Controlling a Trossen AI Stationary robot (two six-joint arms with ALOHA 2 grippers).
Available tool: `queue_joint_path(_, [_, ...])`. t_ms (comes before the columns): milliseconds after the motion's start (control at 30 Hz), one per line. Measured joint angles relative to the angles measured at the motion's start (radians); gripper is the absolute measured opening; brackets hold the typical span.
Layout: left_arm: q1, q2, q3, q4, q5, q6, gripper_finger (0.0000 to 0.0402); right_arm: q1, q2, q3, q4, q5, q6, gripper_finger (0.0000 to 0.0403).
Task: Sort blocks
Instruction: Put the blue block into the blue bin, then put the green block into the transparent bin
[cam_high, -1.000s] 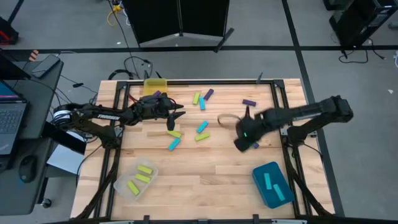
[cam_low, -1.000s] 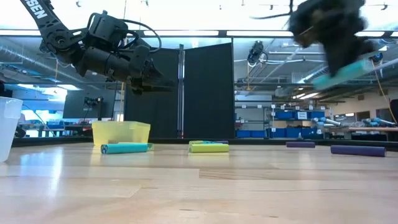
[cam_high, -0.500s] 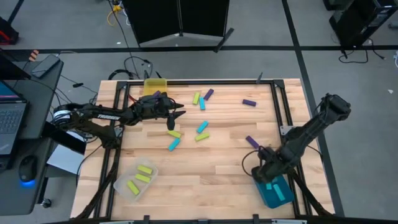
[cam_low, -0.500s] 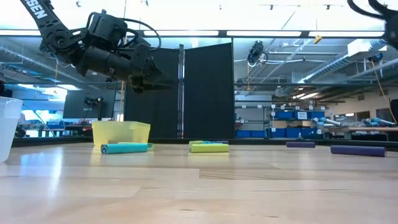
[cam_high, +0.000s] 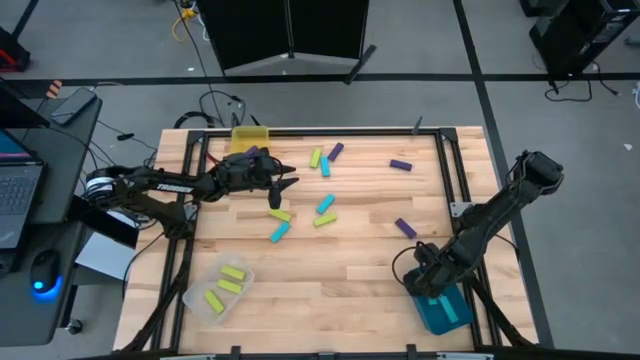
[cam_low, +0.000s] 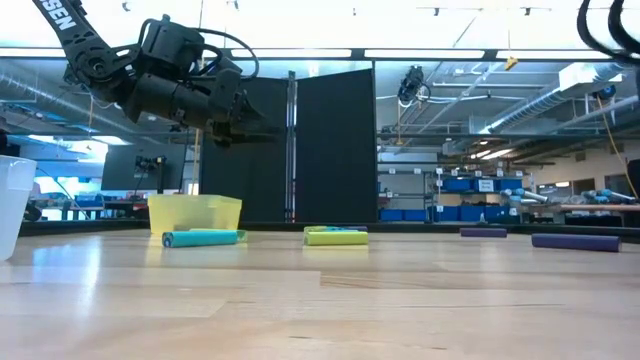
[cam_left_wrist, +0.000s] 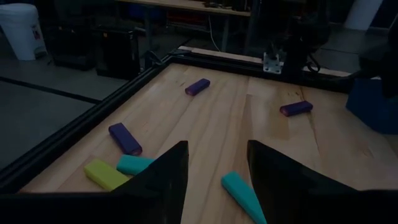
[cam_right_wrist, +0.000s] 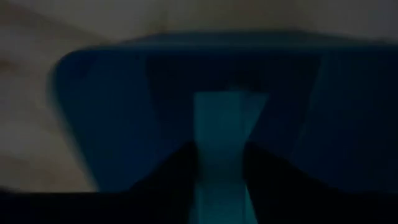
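The wooden desk (cam_high: 340, 270) carries everything. At its near right corner sits the teal bin (cam_high: 440, 308), and the right pincer (cam_high: 428, 287) hangs over that bin's rim, clenched on a cyan block (cam_right_wrist: 221, 149) whose long axis runs straight out between the fingers into the bin. Across the desk from the teal bin, the clear bin (cam_high: 218, 288) holds yellow-green blocks. Well beyond it, beside the yellow bin (cam_high: 250, 138), the left pincer (cam_high: 285, 181) hovers above the desk with its fingers (cam_left_wrist: 161, 180) spread and nothing in them. Loose blocks lie between there and the teal bin: a cyan one (cam_high: 281, 232) lying diagonally and a purple one (cam_high: 405, 228) pointing towards the teal bin.
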Motion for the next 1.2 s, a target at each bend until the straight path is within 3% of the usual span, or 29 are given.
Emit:
queue_joint_path(100, [0.000,0.000,0.000,-0.002,0.000,0.000,0.0172,-0.002,-0.001,0.039,-0.032,0.004,-0.018,0.0189])
queue_joint_path(200, [0.000,0.000,0.000,-0.002,0.000,-0.001,0.0172,-0.004,-0.001,0.102,-0.120,0.011,-0.056,0.0209])
queue_joint_path(400, [0.003,0.000,0.017,-0.033,0.000,-0.046,0.0172,-0.044,-0.007,0.304,-0.427,0.072,-0.202,0.0193])
queue_joint_path(600, [0.010,0.001,0.157,-0.312,0.014,-0.045,0.0162,-0.217,-0.010,0.388,-0.537,0.264,-0.556,0.0160])
queue_joint_path(767, [0.010,0.007,0.240,-0.470,-0.035,-0.073,0.0144,-0.445,-0.009,0.283,-0.304,0.365,-0.954,0.0103])
queue_joint_path(967, [0.010,0.098,0.298,-0.528,-0.055,-0.102,0.0123,-0.702,-0.008,0.106,0.241,0.382,-1.370,0.0023])
queue_joint_path(1100, [0.012,0.204,0.350,-0.524,-0.064,-0.102,0.0126,-0.807,-0.008,0.040,0.417,0.387,-1.489,0.0008])
queue_joint_path(1200, [0.020,0.293,0.405,-0.516,-0.104,-0.121,0.0140,-0.854,-0.008,0.010,0.473,0.404,-1.518,0.0021])
